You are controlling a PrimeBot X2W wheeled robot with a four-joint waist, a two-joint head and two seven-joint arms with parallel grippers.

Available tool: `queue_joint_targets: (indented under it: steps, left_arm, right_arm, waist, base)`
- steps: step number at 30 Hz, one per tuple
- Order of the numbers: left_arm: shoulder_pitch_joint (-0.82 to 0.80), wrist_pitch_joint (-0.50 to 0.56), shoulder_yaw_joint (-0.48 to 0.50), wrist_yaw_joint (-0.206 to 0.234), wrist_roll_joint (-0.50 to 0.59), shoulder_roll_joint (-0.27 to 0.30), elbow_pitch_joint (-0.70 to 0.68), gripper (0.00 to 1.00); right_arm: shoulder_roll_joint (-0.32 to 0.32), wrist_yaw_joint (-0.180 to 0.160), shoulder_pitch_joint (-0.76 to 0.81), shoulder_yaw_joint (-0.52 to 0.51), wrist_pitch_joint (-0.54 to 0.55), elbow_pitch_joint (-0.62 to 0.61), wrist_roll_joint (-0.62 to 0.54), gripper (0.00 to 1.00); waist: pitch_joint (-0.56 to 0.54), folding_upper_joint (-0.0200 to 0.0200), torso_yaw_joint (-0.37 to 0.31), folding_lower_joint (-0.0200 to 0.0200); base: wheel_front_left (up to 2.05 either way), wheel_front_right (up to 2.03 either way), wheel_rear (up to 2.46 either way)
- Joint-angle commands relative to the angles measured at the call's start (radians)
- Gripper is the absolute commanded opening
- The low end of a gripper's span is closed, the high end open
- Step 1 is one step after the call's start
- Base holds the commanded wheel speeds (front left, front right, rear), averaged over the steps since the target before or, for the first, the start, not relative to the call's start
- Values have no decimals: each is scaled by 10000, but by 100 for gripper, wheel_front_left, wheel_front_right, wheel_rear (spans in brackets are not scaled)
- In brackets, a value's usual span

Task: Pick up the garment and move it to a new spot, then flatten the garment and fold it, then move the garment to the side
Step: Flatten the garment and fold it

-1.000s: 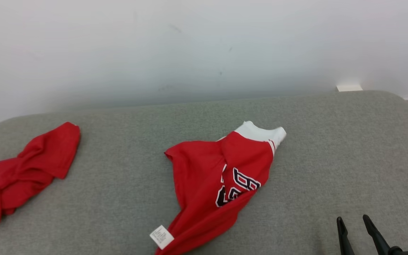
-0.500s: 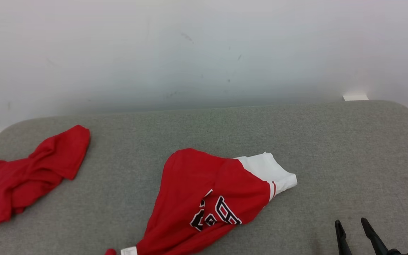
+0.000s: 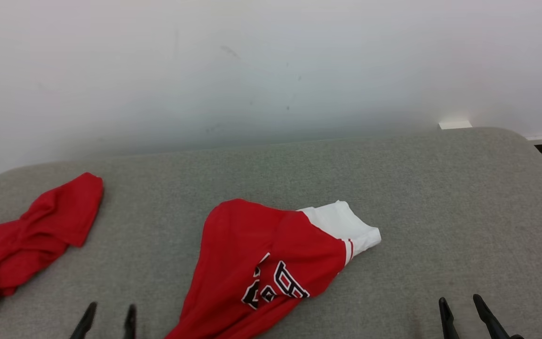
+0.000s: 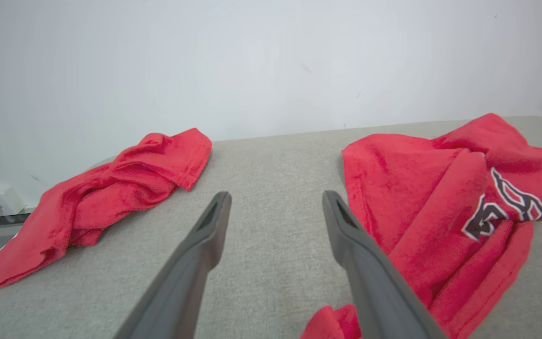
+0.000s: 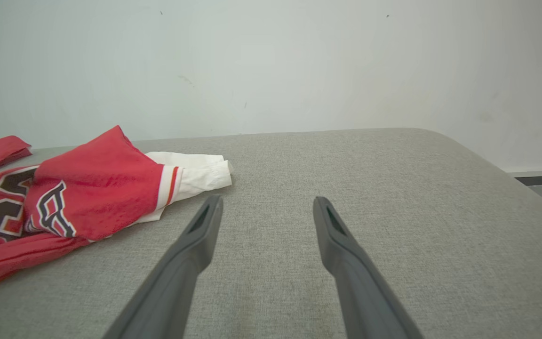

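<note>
The jersey (image 3: 261, 245) lay crumpled mid-surface (image 3: 440, 207), its white sleeve to the right. Left fingers (image 3: 84, 322) stood spread beside its near edge, holding nothing; right fingers (image 3: 446, 316) were spread too, well apart from it.

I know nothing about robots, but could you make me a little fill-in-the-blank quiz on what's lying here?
The lettered red garment has a sleeve end coloured ____. The plain red cloth lies on the robot's ____ side of it. The left gripper and the right gripper both have their jaws ____, holding nothing. Everything rests on a padded surface coloured ____.
Missing words: white; left; open; grey.
</note>
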Motion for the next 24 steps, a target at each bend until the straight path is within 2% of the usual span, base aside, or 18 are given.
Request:
queue_joint_targets:
  steps: [1, 6, 12, 17, 24]
  left_arm:
    - [-164, -5, -74, -53, 136, -1, -72, 100]
    - [-1482, 213, -1155, -783, 437, -107, 36, 100]
    - [-3726, 816, -2844, -1475, 913, -502, 1149, 100]
    - [-5669, 1222, -4211, -1686, 770, -739, 2604, 100]
    - [-7962, 1925, -6094, -1710, -67, -562, 4601, 100]
  right_arm:
    - [-17, -29, -109, -6, 9, 20, 69, 100]
    - [-38, -29, -265, 116, 9, 34, 90, 100]
    - [-4, -29, -546, 256, 9, -4, 76, 100]
    - [53, -29, -905, 347, 9, -14, 66, 100]
    - [153, -29, -1382, 550, 10, -15, 43, 100]
  waist:
    - [26, 0, -94, 0]
    - [195, 0, -534, 0]
    - [751, 0, -1142, 0]
    - [1363, 0, -1695, 0]
    - [2083, 0, -2455, 0]
  base:
    - [0, 0, 0]
    - [0, 0, 0]
    - [0, 0, 0]
    - [0, 0, 0]
    - [0, 0, 0]
